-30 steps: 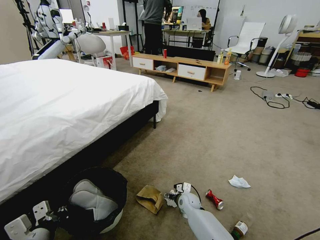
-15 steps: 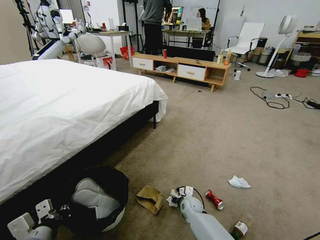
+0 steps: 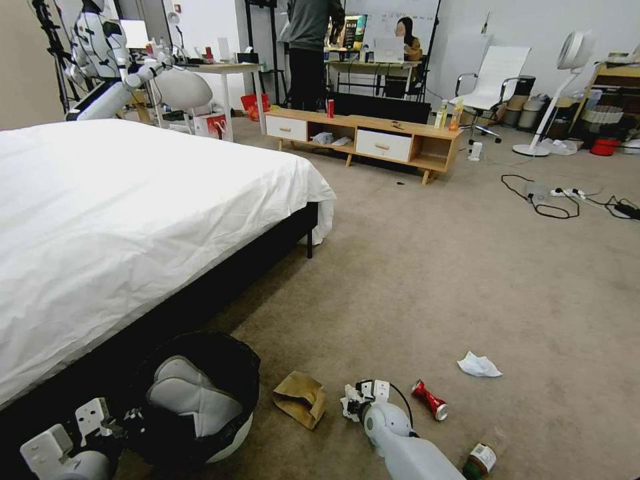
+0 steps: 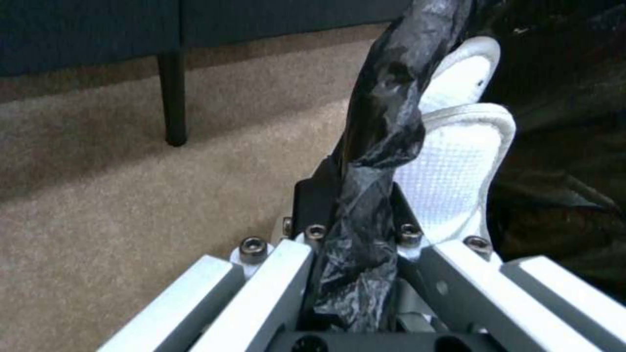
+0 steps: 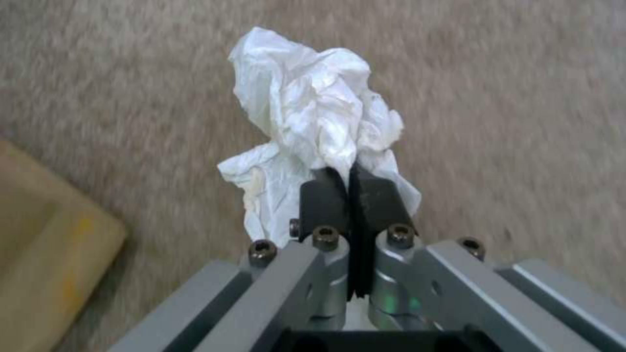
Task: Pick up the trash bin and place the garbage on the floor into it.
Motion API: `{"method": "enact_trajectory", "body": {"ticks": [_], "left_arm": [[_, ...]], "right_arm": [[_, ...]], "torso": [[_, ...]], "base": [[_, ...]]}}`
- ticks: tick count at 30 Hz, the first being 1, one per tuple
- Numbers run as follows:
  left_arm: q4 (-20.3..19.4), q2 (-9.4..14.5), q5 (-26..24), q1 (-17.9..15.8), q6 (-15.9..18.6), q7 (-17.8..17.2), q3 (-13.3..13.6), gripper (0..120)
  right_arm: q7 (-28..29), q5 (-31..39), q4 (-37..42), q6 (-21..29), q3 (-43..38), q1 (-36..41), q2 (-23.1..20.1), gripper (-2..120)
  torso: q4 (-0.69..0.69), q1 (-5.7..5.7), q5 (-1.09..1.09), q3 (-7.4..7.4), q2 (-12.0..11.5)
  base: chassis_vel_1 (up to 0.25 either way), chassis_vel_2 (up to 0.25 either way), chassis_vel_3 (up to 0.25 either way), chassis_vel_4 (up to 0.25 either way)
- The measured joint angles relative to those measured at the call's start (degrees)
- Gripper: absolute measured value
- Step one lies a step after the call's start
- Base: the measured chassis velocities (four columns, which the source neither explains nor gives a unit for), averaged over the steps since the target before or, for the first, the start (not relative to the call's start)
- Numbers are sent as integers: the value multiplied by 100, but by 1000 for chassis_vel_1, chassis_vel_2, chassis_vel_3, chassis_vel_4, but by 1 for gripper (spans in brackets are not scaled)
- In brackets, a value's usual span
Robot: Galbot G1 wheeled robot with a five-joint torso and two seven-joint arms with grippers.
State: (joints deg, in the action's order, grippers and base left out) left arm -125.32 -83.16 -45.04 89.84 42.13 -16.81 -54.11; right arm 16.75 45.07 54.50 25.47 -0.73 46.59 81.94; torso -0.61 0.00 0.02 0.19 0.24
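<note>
- The right gripper [image 5: 350,188], low over the beige-grey carpet floor [image 3: 427,280], has its dark pads pressed together on a crumpled white tissue [image 5: 313,122] bulging just beyond the fingertips.
- A brown paper bag [image 3: 300,398] lies just beside it, toward the bin.
- The left gripper [image 4: 355,195] pinches the black-bag-lined rim of the small round white trash bin [image 3: 200,393] by the bed.
- A crushed red can [image 3: 429,399] and a second white tissue [image 3: 478,365] lie on the carpet nearby.

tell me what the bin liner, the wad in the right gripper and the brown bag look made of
Liner: thin glossy black plastic film, crinkled and catching light. Wad: soft white tissue paper, matte, crumpled into sharp folds. Brown bag: matte kraft paper, creased flat, probably uncoated.
</note>
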Motion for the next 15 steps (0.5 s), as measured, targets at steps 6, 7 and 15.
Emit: {"method": "enact_trajectory", "body": {"ticks": [6,7,15], "left_arm": [[-70,-9,-18,13,0,-20,25,2],[-83,-7,-31,8,0,-25,34,2],[-92,47,-92,-84,0,-50,143,2]], "right_arm": [[186,368,985,12,27,317,-425,0],[221,453,1239,11,7,364,-498,0],[568,996,3065,74,-247,702,-1206,0]], "torso": [[-4,1,-1,2,-3],[-3,0,-1,2,-3],[0,0,1,1,-3]], "base": [[0,0,0,0],[0,0,0,0],[0,0,0,0]]}}
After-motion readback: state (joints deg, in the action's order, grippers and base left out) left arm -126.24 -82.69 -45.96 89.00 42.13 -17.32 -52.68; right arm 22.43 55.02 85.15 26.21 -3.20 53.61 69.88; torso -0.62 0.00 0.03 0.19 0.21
